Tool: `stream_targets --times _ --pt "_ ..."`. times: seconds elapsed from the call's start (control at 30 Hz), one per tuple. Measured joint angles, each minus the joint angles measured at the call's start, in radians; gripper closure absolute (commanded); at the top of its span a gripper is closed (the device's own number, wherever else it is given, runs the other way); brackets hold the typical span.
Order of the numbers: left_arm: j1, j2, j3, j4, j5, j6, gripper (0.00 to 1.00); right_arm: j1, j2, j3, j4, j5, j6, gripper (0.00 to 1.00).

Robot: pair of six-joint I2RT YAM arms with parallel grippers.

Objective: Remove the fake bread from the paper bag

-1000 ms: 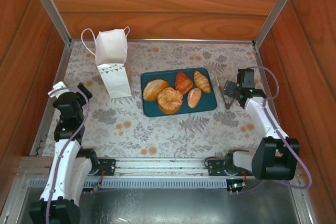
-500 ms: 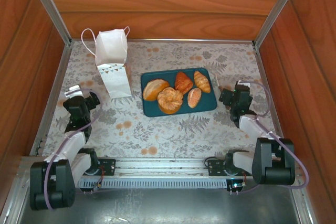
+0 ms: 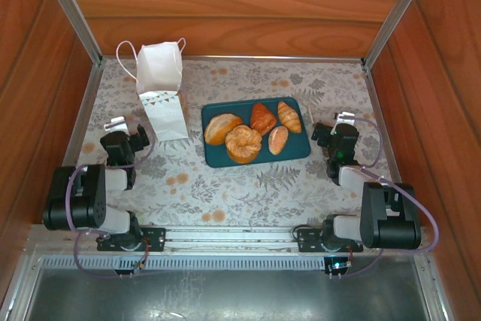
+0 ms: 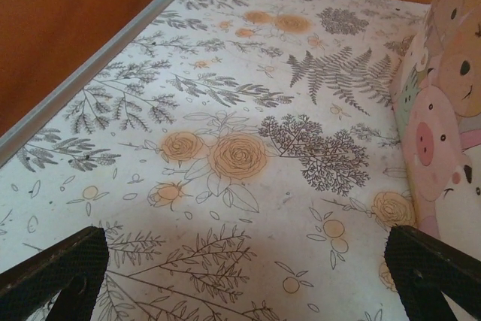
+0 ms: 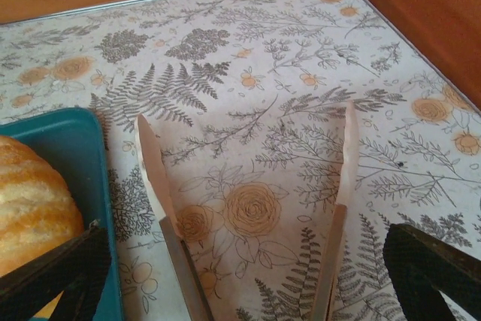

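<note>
Your counter (image 3: 225,186) is a flower-printed cloth boxed in by red-brown wooden walls (image 3: 240,5) on the left, top and right of the overhead frame. A grey metal rail (image 3: 79,137) runs along the left edge. The widest bare stretch is the band across the lower middle, below the tray and between the two arms. A narrower free strip lies along the top, to the right of the bag.

The small white paper bag (image 3: 161,107) with loop handles stands upright in the upper left. In the left wrist view its pastel side, printed with cartoon animal faces, fills the right edge. Your left pincer (image 3: 124,139) sits just below and left of it, close to the rail. Its fingers are spread wide over bare cloth and grip nothing.

At centre lies one dark teal rectangular tray (image 3: 299,152). It carries all five glossy golden-orange toy pastries (image 3: 243,143), outside the bag: two croissants, two oval rolls and one round swirl bun.

One pair of metal tongs with pale wooden tips (image 5: 154,171) lies flat on the cloth just right of the tray, arms splayed. It is directly ahead of your right pincer (image 5: 248,268). That pincer is also parted and unloaded, with the tray's corner at its left and the right wall near.
</note>
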Motion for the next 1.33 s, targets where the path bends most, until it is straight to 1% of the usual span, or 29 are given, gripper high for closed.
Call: stream_targets --times 0.2,0.33,0.5,0.87,1.33 --pt "-0.001 0.114 0.060 0.053 0.041 0.023 0.00 0.000 0.047 0.011 0.048 -0.026 0.003 0.00" --pt "-0.005 0.124 0.106 0.048 0.065 0.035 0.00 0.000 0.118 0.025 0.101 -0.042 0.000 0.00" --pt "-0.012 0.125 0.146 0.022 0.130 0.072 0.00 0.000 0.225 0.024 0.195 -0.078 -0.016 0.00" --pt "-0.016 0.125 0.150 -0.019 0.171 0.095 0.00 0.001 0.226 0.065 0.171 -0.088 -0.024 0.00" --pt "-0.016 0.125 0.150 -0.020 0.172 0.098 0.00 0.001 0.227 0.065 0.169 -0.088 -0.025 0.00"
